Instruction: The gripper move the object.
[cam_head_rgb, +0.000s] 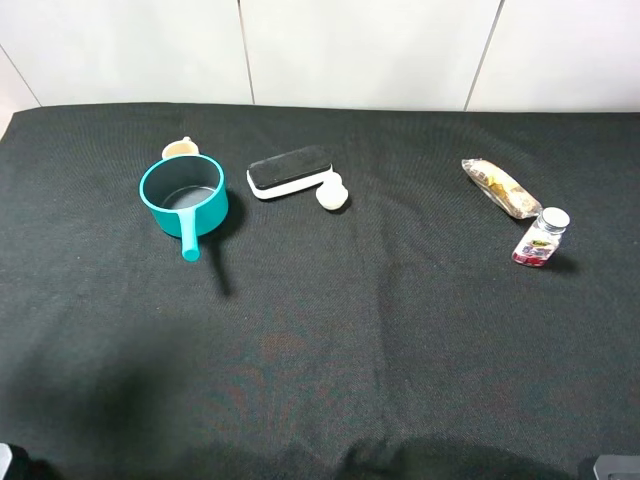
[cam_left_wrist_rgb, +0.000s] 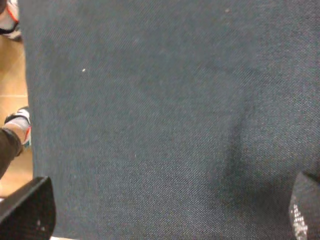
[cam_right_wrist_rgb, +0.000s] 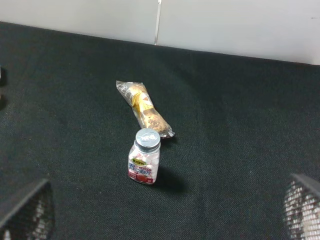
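Observation:
The object is a small cream-white rounded lump on the black cloth, touching the right end of a black-and-white eraser. Neither wrist view shows it. My left gripper is open and empty over bare cloth near the table's edge, far from the object. My right gripper is open and empty, facing a small clear bottle and a snack packet. In the high view only small parts of the arms show at the bottom corners.
A teal pot with its handle toward the front stands left of the eraser, with a small cream cup behind it. The snack packet and clear bottle lie at the right. A white wall stands behind the table.

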